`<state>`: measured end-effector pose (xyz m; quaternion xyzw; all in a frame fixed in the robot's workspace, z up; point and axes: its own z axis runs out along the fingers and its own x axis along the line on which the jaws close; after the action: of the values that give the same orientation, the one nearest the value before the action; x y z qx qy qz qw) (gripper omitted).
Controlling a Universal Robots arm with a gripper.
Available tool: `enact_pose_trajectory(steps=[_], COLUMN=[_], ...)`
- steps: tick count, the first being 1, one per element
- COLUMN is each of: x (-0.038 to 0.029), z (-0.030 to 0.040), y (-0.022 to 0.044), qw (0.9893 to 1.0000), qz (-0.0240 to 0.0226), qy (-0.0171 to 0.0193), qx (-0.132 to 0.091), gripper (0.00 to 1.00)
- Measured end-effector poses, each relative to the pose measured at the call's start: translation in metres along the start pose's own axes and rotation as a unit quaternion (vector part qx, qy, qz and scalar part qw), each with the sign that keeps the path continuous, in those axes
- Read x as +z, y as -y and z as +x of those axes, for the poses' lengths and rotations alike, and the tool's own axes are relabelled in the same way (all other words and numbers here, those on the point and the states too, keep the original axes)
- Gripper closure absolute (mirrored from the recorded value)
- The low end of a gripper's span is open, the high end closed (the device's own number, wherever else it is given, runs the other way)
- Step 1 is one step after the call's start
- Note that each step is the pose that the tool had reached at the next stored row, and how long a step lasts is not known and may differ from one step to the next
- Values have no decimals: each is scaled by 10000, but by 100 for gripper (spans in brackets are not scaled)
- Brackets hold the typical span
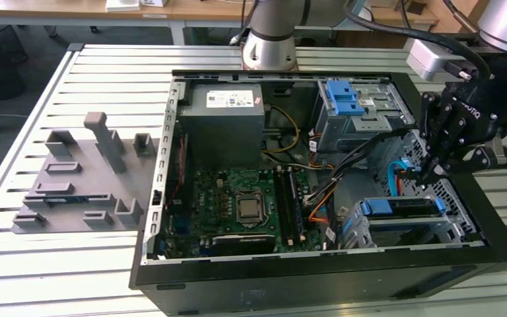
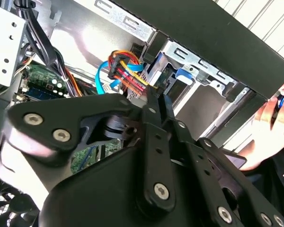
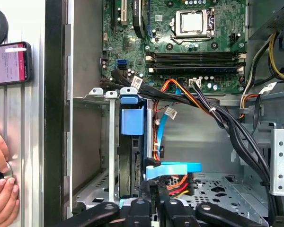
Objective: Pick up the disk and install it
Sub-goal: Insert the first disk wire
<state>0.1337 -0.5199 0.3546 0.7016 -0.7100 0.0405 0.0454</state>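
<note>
While the gripper (image 1: 425, 175) hangs clenched and empty just beside the cage (image 3: 95, 176), the disk (image 3: 131, 163) sits edge-on inside that cage, its blue frame uppermost; a further push could snag the cables (image 3: 173, 179) bunched against the cage, since the fingertips are in among them; the first wrist view adds a hand (image 3: 0, 189) and phone (image 3: 9, 63) beyond the case wall from the cage, which the exterior view lacks.

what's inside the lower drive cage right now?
The disk with its blue frame sits in the drive cage, end effector just above. Its connector end and cage floor are hidden.
</note>
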Motion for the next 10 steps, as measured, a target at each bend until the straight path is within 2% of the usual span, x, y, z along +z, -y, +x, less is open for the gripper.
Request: enact_pose_trajectory(steps=[2,4,5,8,9,10], x=[1,5,7,10,13,16], z=[0,1,4,19,23,24], y=[0,0,0,0,0,0], qw=[10000,10000,9999,9993,9991,9991], qz=[0,-1,-2,-5,-6,-7], qy=[7,67,119,371,426,435], qx=[0,0,-1,-3,-3,-3], gripper=[83,83,83,83,83,83])
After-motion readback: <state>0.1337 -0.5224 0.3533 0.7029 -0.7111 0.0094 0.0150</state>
